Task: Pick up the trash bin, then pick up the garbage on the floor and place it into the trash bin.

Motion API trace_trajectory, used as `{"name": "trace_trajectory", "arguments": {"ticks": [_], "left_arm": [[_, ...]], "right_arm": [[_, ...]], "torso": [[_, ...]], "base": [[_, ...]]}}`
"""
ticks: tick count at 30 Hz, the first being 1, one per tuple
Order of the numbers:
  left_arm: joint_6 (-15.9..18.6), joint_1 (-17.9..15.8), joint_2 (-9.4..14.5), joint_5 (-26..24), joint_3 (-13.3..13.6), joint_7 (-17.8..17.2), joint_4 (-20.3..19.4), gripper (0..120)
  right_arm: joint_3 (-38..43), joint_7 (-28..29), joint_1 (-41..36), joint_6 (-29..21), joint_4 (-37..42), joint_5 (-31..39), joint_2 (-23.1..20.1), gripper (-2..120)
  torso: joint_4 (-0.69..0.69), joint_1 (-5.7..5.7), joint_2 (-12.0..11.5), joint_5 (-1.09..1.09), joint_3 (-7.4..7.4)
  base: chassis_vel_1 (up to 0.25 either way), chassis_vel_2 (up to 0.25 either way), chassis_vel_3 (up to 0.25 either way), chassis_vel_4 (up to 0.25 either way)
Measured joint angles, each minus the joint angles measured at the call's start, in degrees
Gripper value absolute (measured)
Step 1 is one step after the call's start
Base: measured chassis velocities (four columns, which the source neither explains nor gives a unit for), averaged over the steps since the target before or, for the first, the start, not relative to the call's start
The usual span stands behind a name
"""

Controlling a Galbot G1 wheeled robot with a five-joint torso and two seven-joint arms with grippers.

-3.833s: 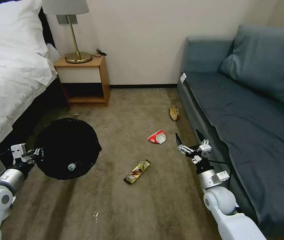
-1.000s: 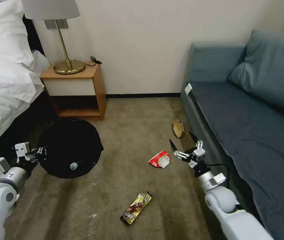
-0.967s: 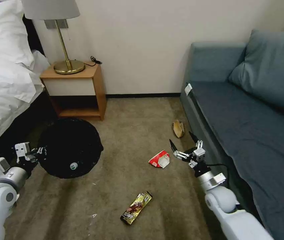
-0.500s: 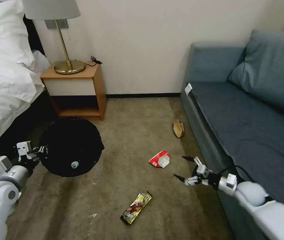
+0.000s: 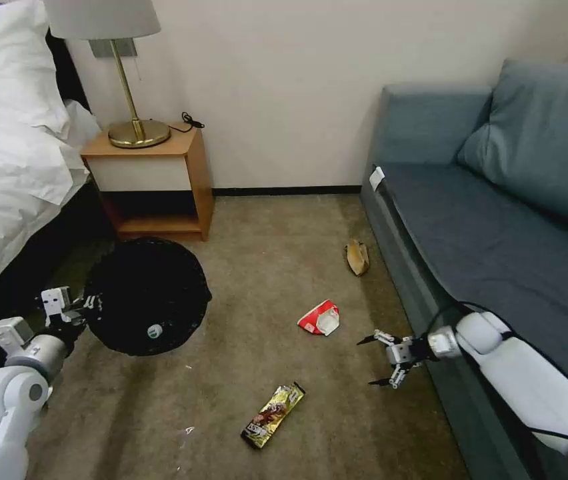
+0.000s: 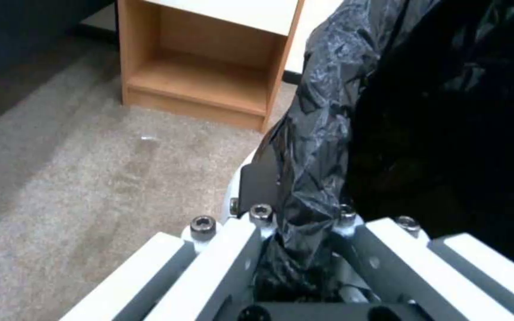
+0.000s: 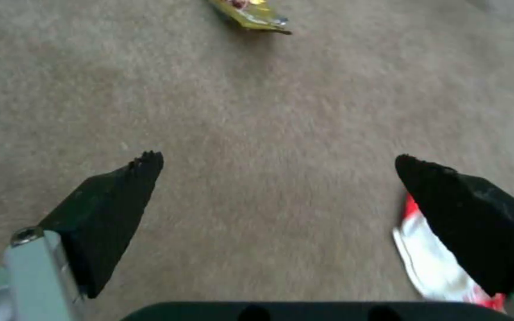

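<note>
Right claw (image 5: pixel 372 361), fingers spread wide, reaches low over the carpet (image 5: pixel 284 267) between the red-and-white paper packet (image 5: pixel 319 318) and the sofa (image 5: pixel 497 220), holding nothing. Left claw (image 5: pixel 74 308), at lower left, is clamped on the black liner at the rim of the trash bin (image 5: pixel 145 293), which sits in front of the nightstand (image 5: pixel 154 180) beside the bed (image 5: pixel 11 167). Snack wrapper (image 5: pixel 272 414) lies nearer the robot on the carpet; crumpled brown paper lies close to the sofa's base, beyond the packet.
</note>
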Motion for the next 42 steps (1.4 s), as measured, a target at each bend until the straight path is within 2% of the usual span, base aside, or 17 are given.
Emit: {"name": "trace_trajectory", "arguments": {"ticks": [2,3,4,6,7,9,10,13,20,27,32,37,42], "left_arm": [[-0.03,-0.09,-0.02,0.02,-0.02,0.02,0.01,2],[-0.03,-0.24,-0.07,0.04,-0.02,0.07,0.03,2],[-0.03,-0.24,-0.07,0.04,-0.02,0.07,0.03,2],[-0.03,-0.38,-0.07,0.08,0.01,0.1,0.04,2],[-0.03,-0.38,-0.07,0.08,0.01,0.1,0.04,2],[-0.03,-0.53,-0.01,0.07,0.02,0.15,0.04,2],[-0.03,-0.53,-0.01,0.07,0.02,0.15,0.04,2],[-0.05,-0.63,0.2,-0.22,-0.31,0.17,0.29,2],[-0.45,-0.69,-0.01,-0.3,-0.53,0.52,0.76,2],[-0.49,0.15,-0.43,-0.27,-0.91,0.52,-0.4,2],[-0.5,0.62,-0.54,-0.27,-1.29,0.45,-1.0,2],[-0.51,0.93,-0.93,-0.24,-1.32,0.33,-1.91,2],[-0.51,1.02,-1.12,-0.19,-1.21,0.11,-2.56,2]], "right_arm": [[-1.18,0.01,1.04,0.33,-0.78,-0.6,0.9,100],[-3.76,0.22,3.2,0.61,-2.2,-2.54,3.29,100],[-3.76,0.22,3.2,0.61,-2.2,-2.54,3.29,100],[-5.92,0.17,5.38,0.94,-3.74,-5.26,6.93,100],[-5.92,0.17,5.38,0.94,-3.74,-5.26,6.93,100],[-7.03,0.21,6.87,1.69,-5.73,-6.71,10.87,100],[-7.03,0.21,6.87,1.69,-5.73,-6.71,10.87,100],[-8.25,-0.17,8.4,2.34,-8.02,-7.74,14.49,100],[-12.2,-1.17,8.76,2.42,-4.89,-7.01,13.12,100],[-13.39,-0.83,8.55,2.35,-5.35,-7.86,16.04,100],[-13.51,-0.37,8.12,2.58,-6.66,-9.08,17.33,100],[-13.41,-0.21,7.81,3.48,-9.15,-10.9,18.5,100],[-13.33,0.04,7.7,3.76,-9.59,-12.11,19.06,100]], "torso": [[0.0,0.0,0.0,-0.01,0.0],[0.01,0.0,0.0,-0.01,0.0],[0.01,0.0,0.0,-0.01,0.0],[0.0,0.0,0.0,-0.03,0.0],[0.0,0.0,0.0,-0.03,0.0],[0.03,0.0,0.0,-0.02,0.0],[0.03,0.0,0.0,-0.02,0.0],[0.05,0.0,0.0,-0.01,0.0],[-0.05,0.0,0.0,-0.03,-0.01],[0.04,0.0,0.0,0.0,-0.01],[0.04,0.0,0.0,0.0,-0.01],[-0.02,0.0,0.01,-0.01,-0.01],[0.0,0.0,0.01,-0.01,-0.01]], "base": [[0.0,0.0,0.0,0.0],[0.0,0.0,0.0,0.0],[0.0,0.0,0.0,0.0],[0.0,0.0,0.0,0.0],[0.0,0.0,0.0,0.0],[0.0,0.0,0.0,0.0],[0.0,0.0,0.0,0.0],[0.0,0.0,0.0,0.0],[0.0,0.0,0.0,0.0],[0.0,0.0,0.0,0.0],[0.0,0.0,0.0,0.0],[0.0,0.0,0.0,0.0],[0.0,0.0,0.0,0.0]]}}
